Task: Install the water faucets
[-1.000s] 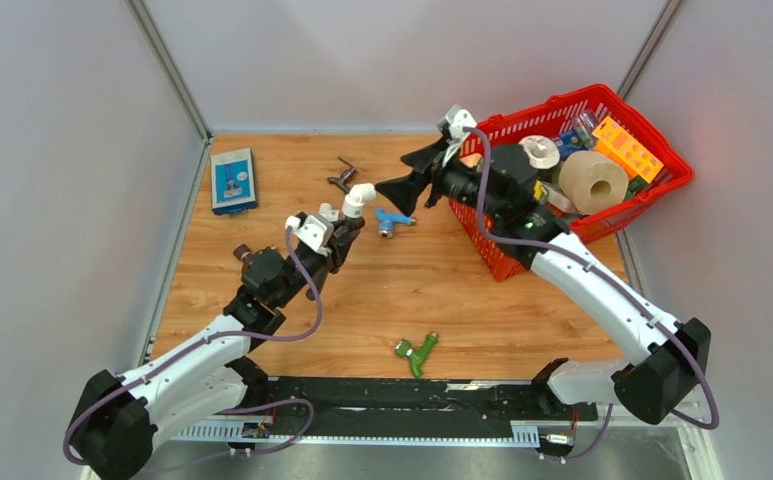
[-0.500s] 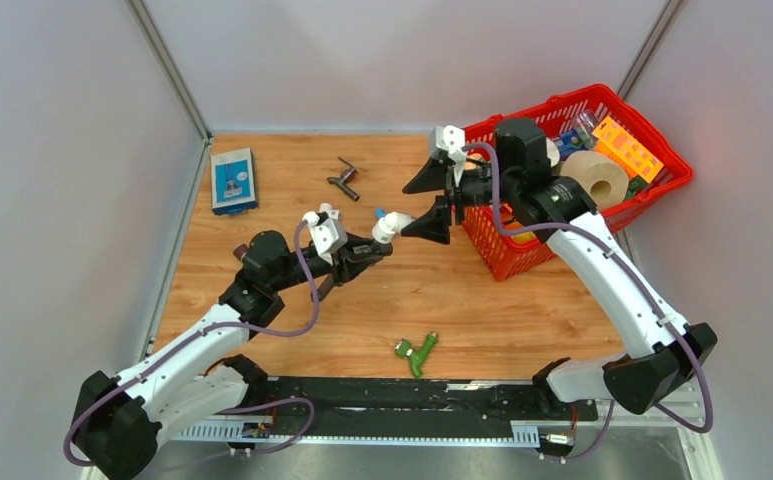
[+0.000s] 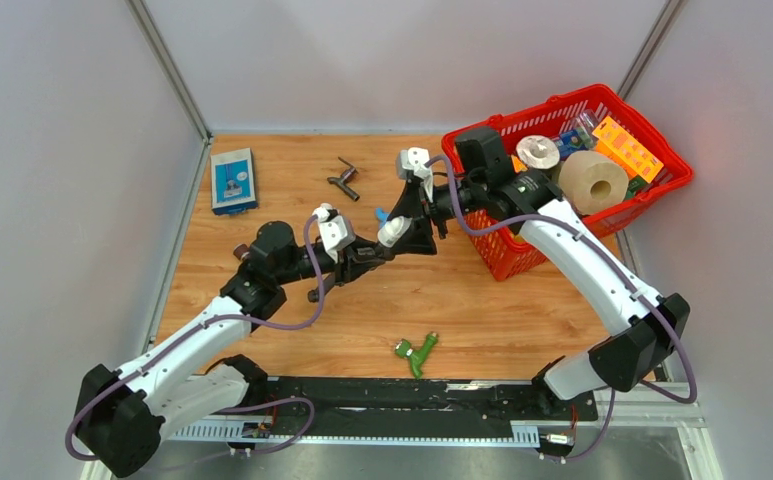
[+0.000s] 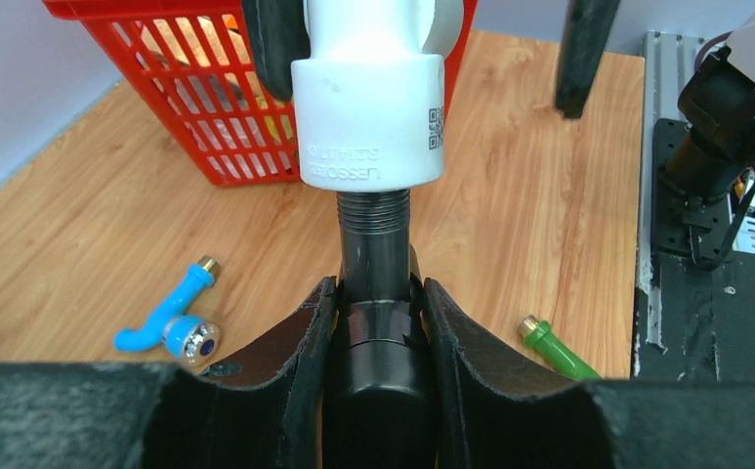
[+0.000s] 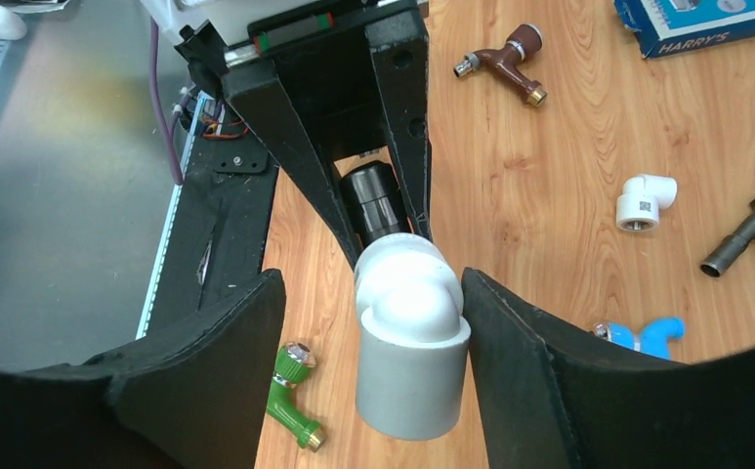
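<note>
One joint is in hand: your left gripper (image 4: 377, 293) clamps the dark faucet (image 4: 375, 244) threaded into the white elbow fitting (image 4: 368, 107); your right gripper (image 5: 371, 283) straddles it open, so next, likely, close and twist.

Faucet (image 3: 343, 178) btwn box (image 3: 233, 180), basket (image 3: 552, 103).

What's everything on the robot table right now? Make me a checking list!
Surface: wooden table, parts scattered.
Job's things: black faucet held, white elbow on its thread; blue-handled faucet, green faucet, grey faucet, brown faucet lie loose.
Clutter: spare elbow, blue box, red basket holding a paper roll.
Grippers: left gripper shut on the black faucet; right gripper open astride the white elbow.
Cables: purple cable along each arm, no snag seen.
Surroundings: grey walls, nothing else seen.
</note>
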Robot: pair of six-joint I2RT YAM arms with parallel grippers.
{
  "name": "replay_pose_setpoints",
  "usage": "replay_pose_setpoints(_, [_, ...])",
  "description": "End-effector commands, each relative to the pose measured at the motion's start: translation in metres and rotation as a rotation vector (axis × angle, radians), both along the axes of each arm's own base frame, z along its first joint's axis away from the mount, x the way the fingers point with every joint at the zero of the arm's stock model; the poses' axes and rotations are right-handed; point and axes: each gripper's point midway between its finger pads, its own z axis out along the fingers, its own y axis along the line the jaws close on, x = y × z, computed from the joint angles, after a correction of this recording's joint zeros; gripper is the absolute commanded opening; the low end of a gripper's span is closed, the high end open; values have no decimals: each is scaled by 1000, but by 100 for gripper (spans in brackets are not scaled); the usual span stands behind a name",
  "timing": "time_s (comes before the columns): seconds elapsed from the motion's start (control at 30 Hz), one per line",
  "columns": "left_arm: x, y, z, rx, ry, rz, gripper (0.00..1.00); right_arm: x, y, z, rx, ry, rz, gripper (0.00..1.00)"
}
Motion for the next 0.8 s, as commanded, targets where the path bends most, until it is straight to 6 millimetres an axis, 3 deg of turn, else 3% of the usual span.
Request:
replay_pose_setpoints(0.0, [4, -2, 56, -63, -165, -14, 0, -3, 4, 7, 11, -21, 31, 66])
replay_pose_setpoints(0.1, [5, 0, 63, -56, -184, -2, 0, -1, 5, 0, -3, 13, 20, 56])
replay_pose_setpoints(0.23, [14, 8, 71, -14, -227, 63, 0, 2, 8, 0, -7, 70, -8, 19])
replay_pose_setpoints(0.3, [22, 14, 74, 33, -260, 137, 0, 2, 11, -3, -3, 134, -40, 7])
replay_pose_setpoints(0.4, [31, 26, 89, 73, -333, 282, 0, 11, 13, -6, 5, 285, -195, 0])
replay_pose_setpoints(0.53, [39, 43, 112, 97, -458, 462, 0, 24, 13, -15, 61, 491, -433, 0])
replay_pose_setpoints(0.63, [40, 48, 118, 142, -549, 555, 0, 29, 15, -13, 177, 616, -553, 1])
replay_pose_setpoints(0.77, [36, 47, 106, 206, -654, 588, 0, 32, 19, -24, 240, 752, -654, 6])
